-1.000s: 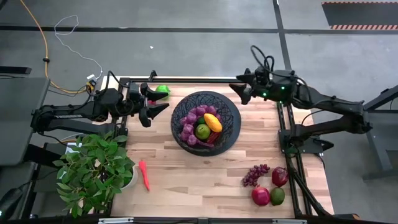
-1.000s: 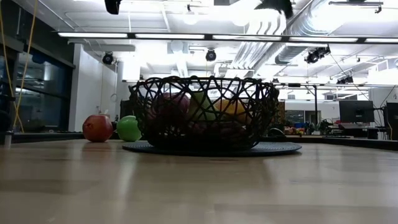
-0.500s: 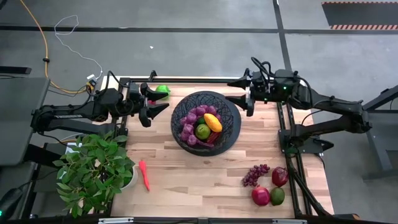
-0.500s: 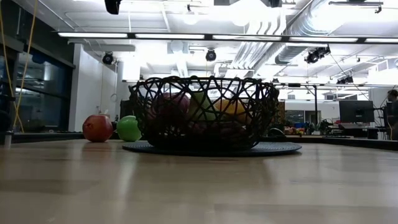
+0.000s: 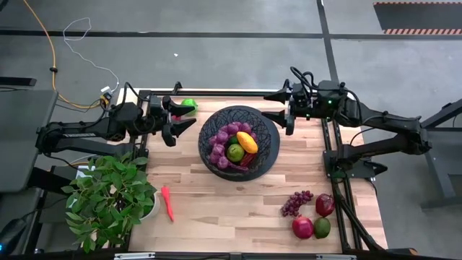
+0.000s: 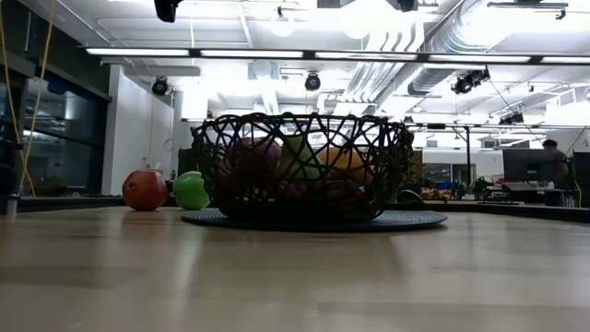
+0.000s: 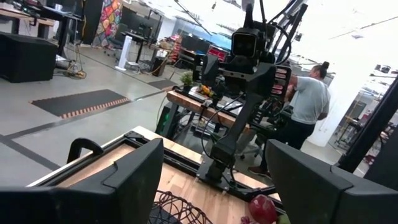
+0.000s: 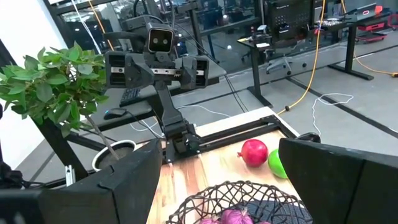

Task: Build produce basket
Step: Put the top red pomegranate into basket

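Both grippers hover either side of the basket (image 5: 239,141), left gripper (image 5: 182,118) and right gripper (image 5: 277,110), fingers spread wide, holding nothing.

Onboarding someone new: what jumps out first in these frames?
The black mesh basket at the table's centre, already holding purple onions, a mango and a green fruit. Both grippers, left and right, hang open and empty beside its far rim. A leafy potted plant fills the near left corner.

Basket (image 5: 266,148) black woven mesh, matt; table (image 5: 238,209) pale smooth wood planks.
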Available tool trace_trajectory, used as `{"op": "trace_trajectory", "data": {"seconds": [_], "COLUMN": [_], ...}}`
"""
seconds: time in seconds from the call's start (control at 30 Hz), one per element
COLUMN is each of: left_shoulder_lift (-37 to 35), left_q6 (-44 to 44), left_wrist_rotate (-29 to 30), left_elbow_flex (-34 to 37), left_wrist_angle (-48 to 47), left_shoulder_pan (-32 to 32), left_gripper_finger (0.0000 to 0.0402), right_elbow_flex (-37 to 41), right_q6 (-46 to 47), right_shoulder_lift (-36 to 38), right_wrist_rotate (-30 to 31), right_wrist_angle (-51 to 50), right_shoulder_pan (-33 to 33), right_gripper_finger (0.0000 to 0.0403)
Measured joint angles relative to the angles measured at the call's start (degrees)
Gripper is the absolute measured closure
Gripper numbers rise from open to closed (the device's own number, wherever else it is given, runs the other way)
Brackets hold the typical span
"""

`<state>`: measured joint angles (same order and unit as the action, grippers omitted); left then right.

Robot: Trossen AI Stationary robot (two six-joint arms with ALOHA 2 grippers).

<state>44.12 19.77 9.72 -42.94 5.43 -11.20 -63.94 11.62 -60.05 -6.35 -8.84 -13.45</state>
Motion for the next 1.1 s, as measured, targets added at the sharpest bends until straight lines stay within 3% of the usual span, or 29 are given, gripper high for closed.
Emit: {"op": "trace_trajectory", "data": {"seconds": [1.1], "left_shoulder_lift": [0.0], "left_q6": [-5.0], "left_wrist_rotate": [0.0], "left_elbow_flex": [0.0], "left_wrist_angle": [-1.4], "left_shoulder_pan": [0.0], "left_gripper_finger": [0.0125], "right_elbow_flex": [0.0], "right_q6": [0.3], "right_shoulder_lift": [0.0], "right_wrist_rotate": [2.0], "right_wrist_angle": [0.0], "right_shoulder_pan": [0.0], "right_gripper_finger": [0.0098]}}
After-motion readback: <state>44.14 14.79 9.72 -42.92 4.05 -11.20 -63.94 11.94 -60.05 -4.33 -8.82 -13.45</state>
